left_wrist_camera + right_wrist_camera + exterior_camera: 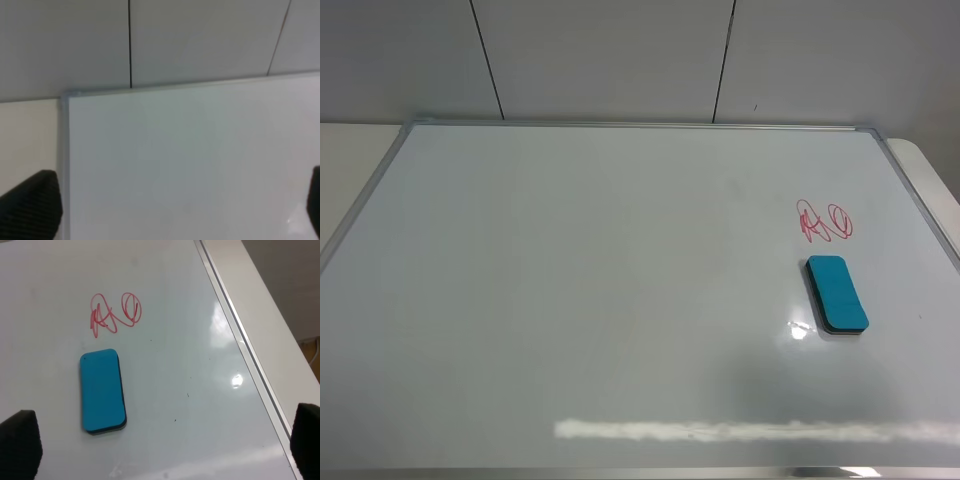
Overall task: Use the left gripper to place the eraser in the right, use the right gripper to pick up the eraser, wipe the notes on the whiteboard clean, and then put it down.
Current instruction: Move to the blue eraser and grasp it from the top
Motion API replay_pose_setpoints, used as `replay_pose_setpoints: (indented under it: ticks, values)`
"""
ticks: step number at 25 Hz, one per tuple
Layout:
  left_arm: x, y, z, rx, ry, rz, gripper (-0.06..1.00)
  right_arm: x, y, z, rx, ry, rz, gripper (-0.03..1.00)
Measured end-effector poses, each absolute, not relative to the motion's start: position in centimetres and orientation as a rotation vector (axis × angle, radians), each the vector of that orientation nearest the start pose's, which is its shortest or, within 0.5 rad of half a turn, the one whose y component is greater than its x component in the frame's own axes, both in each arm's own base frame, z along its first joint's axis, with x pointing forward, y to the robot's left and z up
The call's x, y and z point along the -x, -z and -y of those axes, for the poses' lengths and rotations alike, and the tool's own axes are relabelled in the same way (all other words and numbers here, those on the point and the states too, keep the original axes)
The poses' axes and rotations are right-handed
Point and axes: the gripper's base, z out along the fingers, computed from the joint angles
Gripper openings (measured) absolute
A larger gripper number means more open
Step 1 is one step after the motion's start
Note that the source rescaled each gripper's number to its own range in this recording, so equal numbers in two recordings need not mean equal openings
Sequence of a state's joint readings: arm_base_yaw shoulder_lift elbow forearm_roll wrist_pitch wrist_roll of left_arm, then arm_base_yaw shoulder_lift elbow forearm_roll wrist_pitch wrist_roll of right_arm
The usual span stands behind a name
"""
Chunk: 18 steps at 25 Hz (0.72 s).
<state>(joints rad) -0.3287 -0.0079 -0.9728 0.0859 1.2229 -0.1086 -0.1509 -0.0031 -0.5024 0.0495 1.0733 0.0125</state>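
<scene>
The teal eraser lies flat on the whiteboard at the right side, just in front of the red notes. Neither gripper shows in the exterior high view. In the right wrist view the eraser and the notes lie on the board, and the right gripper is open and empty above it, its fingertips wide apart at the frame edges. In the left wrist view the left gripper is open and empty over the board's far left corner.
The board's silver frame runs close to the eraser on the right, with the cream table edge beyond. A pale panelled wall stands behind the board. A bright glare strip lies along the board's front.
</scene>
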Motion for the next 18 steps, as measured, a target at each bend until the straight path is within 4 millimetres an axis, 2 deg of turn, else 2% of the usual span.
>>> replay_pose_setpoints:
  ticks: [5,8,11,14,15,18]
  values:
    - [9.8,-38.8,-4.3,-0.145,0.214,-1.652,1.0,0.6,-27.7,-0.5,-0.165,0.027,-2.044,1.0]
    - [9.2,-38.4,-4.5,-0.147,0.155,-1.671,1.0,0.6,-27.7,-0.5,-0.165,0.027,-2.044,1.0]
    - [7.2,-36.4,-3.5,-0.194,0.157,-1.771,1.0,0.6,-27.7,-0.5,-0.165,0.027,-2.044,1.0]
    - [4.5,-33.4,-2.2,-0.257,0.161,-1.883,1.0,0.6,-27.7,-0.5,-0.165,0.027,-2.044,1.0]
    - [2.6,-31.2,-1.3,-0.289,0.177,-1.93,1.0,0.6,-27.7,-0.5,-0.165,0.027,-2.044,1.0]
    - [1.2,-28.6,-0.3,-0.314,0.227,-2.006,1.0,0.6,-27.7,-0.5,-0.165,0.027,-2.044,1.0]
